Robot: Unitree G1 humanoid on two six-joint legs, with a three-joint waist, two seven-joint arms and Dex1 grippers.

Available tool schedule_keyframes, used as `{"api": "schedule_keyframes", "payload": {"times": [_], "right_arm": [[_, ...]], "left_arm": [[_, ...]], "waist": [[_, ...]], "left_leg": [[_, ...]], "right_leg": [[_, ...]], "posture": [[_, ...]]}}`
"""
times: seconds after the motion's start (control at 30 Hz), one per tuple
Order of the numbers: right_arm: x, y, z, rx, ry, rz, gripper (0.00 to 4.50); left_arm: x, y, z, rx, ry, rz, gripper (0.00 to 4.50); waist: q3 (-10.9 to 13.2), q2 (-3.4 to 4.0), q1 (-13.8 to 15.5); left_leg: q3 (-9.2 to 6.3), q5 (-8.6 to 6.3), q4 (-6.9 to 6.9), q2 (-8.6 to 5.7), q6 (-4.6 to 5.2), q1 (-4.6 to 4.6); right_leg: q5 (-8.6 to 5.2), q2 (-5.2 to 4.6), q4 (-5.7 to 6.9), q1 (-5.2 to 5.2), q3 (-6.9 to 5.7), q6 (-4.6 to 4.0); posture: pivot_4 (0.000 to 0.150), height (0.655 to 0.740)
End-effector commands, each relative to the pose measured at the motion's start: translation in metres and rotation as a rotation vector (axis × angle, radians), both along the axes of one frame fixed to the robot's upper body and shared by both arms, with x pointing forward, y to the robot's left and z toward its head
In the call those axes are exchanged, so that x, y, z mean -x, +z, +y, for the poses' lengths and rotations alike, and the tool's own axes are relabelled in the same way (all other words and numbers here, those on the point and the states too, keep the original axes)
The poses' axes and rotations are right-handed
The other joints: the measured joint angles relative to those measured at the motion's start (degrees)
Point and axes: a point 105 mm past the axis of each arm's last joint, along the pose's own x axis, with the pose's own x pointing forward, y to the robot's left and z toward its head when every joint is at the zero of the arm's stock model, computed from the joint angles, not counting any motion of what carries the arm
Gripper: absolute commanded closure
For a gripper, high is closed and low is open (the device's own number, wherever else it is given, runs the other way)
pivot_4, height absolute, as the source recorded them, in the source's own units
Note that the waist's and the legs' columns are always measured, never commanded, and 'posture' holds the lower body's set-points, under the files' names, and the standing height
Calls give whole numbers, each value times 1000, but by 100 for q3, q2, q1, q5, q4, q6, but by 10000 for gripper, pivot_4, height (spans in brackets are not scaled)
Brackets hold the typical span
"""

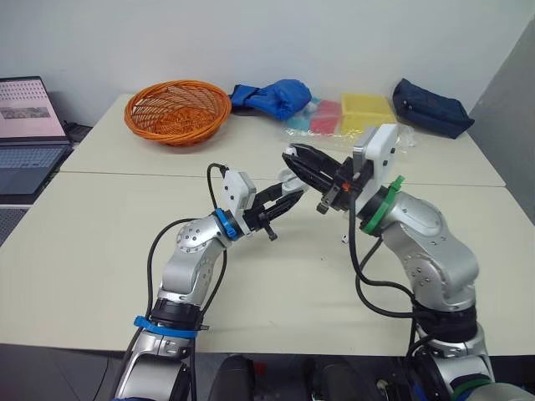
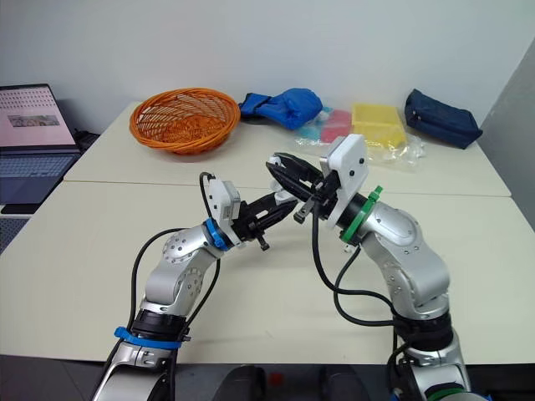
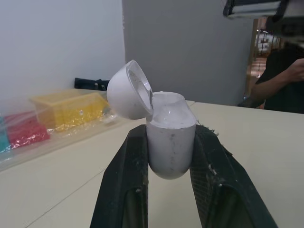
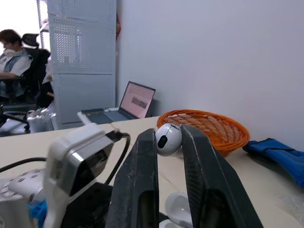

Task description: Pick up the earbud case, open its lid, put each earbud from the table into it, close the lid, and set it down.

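Left gripper (image 3: 171,133): fingers closed partway, pressed on both sides of the white earbud case (image 3: 170,145). Case is held upright, clear of the table (image 1: 100,242). Lid (image 3: 127,90) is hinged open and tipped back to one side; the top of the case is exposed.

Right gripper (image 4: 169,135): fingers nearly closed, pinching a white earbud (image 4: 167,139) between the tips. The earbud's dark spot faces the wrist camera.

Head views: the two grippers meet above mid-table. The right gripper's tips are just above and beside the open case; I cannot tell whether they touch.

A small white piece (image 1: 345,240) lies on the table near the right arm, too small to identify.

Far side of the table:
- orange woven basket (image 1: 177,111)
- blue bundle (image 1: 272,96)
- bagged yellow box (image 1: 366,107)
- dark blue pouch (image 1: 432,106)

An open laptop (image 1: 29,134) sits at the robot's left. A person (image 4: 12,52) is seated in the background.
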Motion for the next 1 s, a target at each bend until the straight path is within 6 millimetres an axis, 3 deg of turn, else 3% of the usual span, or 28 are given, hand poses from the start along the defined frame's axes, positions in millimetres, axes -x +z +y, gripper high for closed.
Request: {"api": "schedule_keyframes", "payload": {"times": [0.03,0.3,0.37,0.47,1.0], "right_arm": [[1,8,6,-34,-10,-71,41414],[0,13,10,-162,3,26,41414],[1,28,5,-411,102,239,41414],[10,45,1,-543,252,399,41414],[14,47,-2,-518,290,520,41414]], "left_arm": [[6,15,-1,29,-15,-47,36952],[4,17,1,38,-4,-42,36952],[3,17,3,35,-5,-41,36952],[3,15,7,29,0,-37,36952],[2,16,6,26,0,-47,36952]], "waist": [[0,0,-1],[0,0,0],[0,0,0],[1,2,-5],[1,2,-107]], "left_leg": [[2,0,0,0,0,0],[3,0,-2,1,0,-2],[2,0,-2,1,0,-3],[3,0,-2,7,0,-4],[-6,0,-6,3,1,-17]], "right_leg": [[0,0,0,0,1,0],[0,-2,-3,-1,1,0],[0,-2,-3,0,0,-1],[1,-4,2,-2,1,-3],[-1,-4,-11,-5,0,-1]], "posture": [[1500,7400],[1500,7400],[1500,7400],[1500,7400],[1500,7400]]}}
